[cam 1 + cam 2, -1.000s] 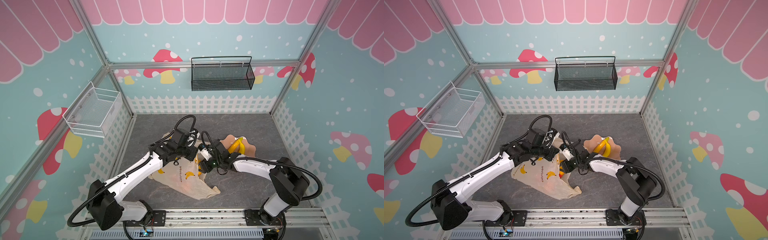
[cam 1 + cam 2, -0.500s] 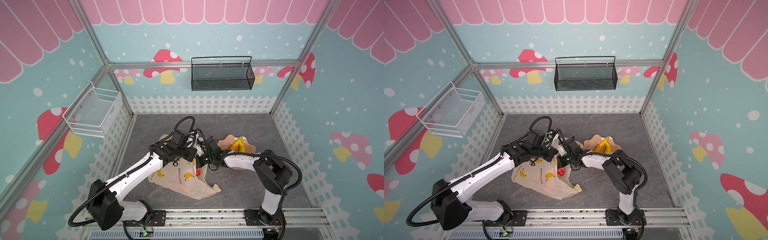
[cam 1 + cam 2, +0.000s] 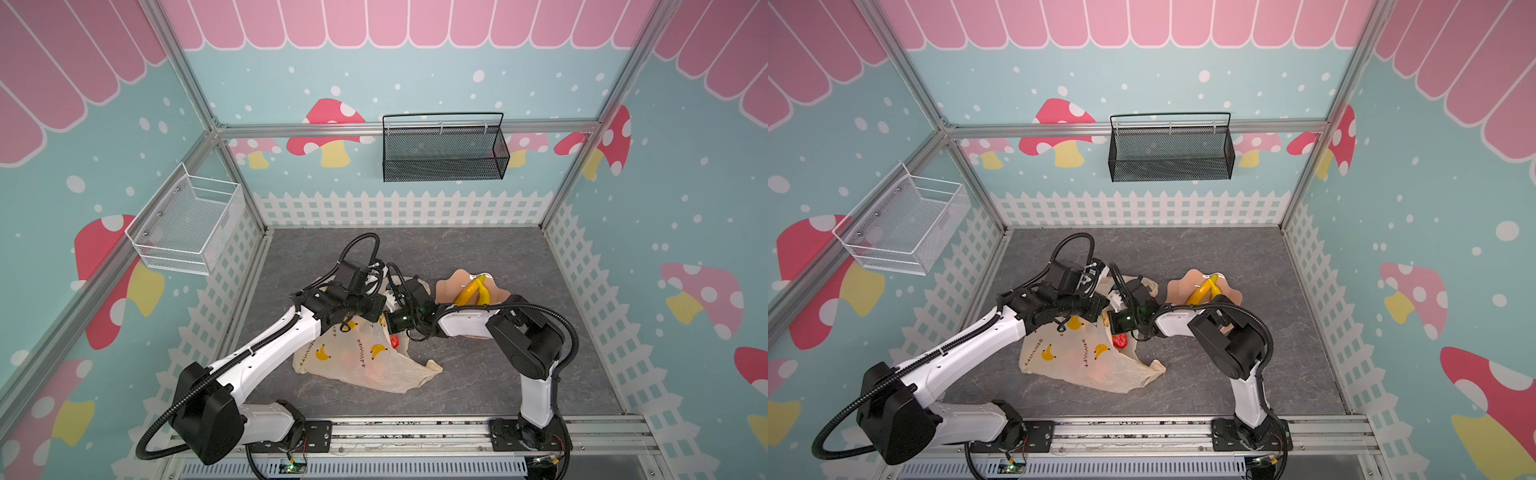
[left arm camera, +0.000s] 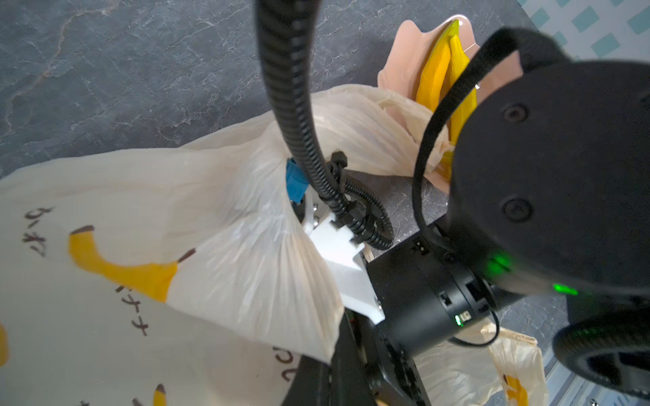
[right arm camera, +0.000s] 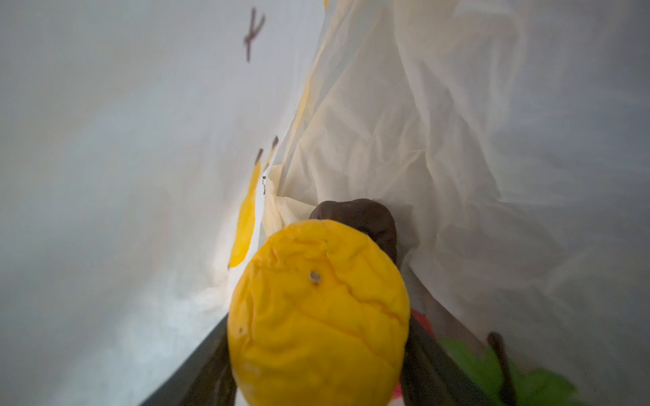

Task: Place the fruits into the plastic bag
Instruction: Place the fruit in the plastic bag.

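Note:
The plastic bag (image 3: 357, 361) (image 3: 1075, 361) lies on the grey floor, cream with banana prints. My left gripper (image 4: 334, 372) is shut on its rim and holds the mouth (image 4: 246, 211) up. My right gripper (image 5: 318, 314) is inside the bag (image 5: 422, 140), with its fingers against both sides of the yellow fruit (image 5: 316, 309). Beyond it in the bag lie a dark brown fruit (image 5: 365, 218) and a strawberry (image 5: 422, 323). A red strawberry (image 3: 394, 341) (image 3: 1120, 340) shows at the bag's mouth. Two bananas (image 3: 473, 291) (image 3: 1204, 289) (image 4: 436, 70) rest on the pink plate (image 3: 446, 289).
A black mesh basket (image 3: 444, 153) hangs on the back wall and a white wire basket (image 3: 187, 224) on the left wall. White fence panels ring the floor. The right arm's wrist (image 4: 422, 298) crosses close under my left wrist, right at the plate's edge.
My right gripper has gone leftward into the bag's mouth and its elbow has folded in. The left gripper still holds the bag's rim in the same place.

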`<move>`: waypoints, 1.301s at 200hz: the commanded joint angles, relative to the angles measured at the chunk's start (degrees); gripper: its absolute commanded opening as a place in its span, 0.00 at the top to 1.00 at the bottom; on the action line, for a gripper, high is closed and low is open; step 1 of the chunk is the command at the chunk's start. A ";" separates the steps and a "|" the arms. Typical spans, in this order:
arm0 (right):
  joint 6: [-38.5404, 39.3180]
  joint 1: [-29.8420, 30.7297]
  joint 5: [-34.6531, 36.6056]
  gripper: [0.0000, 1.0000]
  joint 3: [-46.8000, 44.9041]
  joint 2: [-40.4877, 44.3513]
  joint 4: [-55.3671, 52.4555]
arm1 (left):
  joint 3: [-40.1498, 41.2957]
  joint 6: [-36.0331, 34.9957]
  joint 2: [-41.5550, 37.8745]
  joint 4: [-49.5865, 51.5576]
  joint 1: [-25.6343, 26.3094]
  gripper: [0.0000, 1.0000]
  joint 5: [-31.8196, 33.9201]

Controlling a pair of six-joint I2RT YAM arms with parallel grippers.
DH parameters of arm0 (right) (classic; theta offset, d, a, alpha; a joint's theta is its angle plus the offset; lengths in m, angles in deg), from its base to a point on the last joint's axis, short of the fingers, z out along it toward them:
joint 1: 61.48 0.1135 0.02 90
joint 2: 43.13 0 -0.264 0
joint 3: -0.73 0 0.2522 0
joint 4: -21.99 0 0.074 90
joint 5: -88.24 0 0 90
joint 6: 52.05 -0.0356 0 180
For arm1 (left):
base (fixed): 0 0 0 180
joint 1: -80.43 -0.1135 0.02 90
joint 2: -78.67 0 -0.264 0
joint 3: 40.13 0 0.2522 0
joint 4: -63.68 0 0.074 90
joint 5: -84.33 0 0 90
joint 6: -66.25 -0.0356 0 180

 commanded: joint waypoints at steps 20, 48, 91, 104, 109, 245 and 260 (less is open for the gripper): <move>-2.28 0.77 -3.08 0.16 0.38 0.05 2.42 | 1.36 -0.53 -2.53 -1.03 -0.75 1.00 -1.11; -0.98 0.69 -3.15 0.13 0.03 1.29 0.71 | 1.46 -0.71 -3.48 -0.22 -1.21 1.00 -0.89; 2.13 0.51 -2.78 0.07 1.32 2.80 -3.42 | 1.56 -0.79 -4.91 1.48 -1.90 1.00 -0.13; 2.58 0.34 -3.14 0.01 1.43 2.81 -4.27 | 1.81 -0.56 -5.44 1.69 -2.20 1.00 0.09; 2.74 0.26 -3.27 0.01 1.43 2.86 -4.27 | 1.87 -0.43 -5.70 1.79 -2.25 1.00 0.15; 0.99 -0.75 -17.82 0.03 4.69 4.39 -3.90 | 3.58 1.31 -7.64 2.87 -3.24 1.00 2.49; 1.71 -0.80 -16.48 0.02 4.52 4.38 -6.22 | 3.54 1.43 -7.87 3.04 -3.36 1.00 2.69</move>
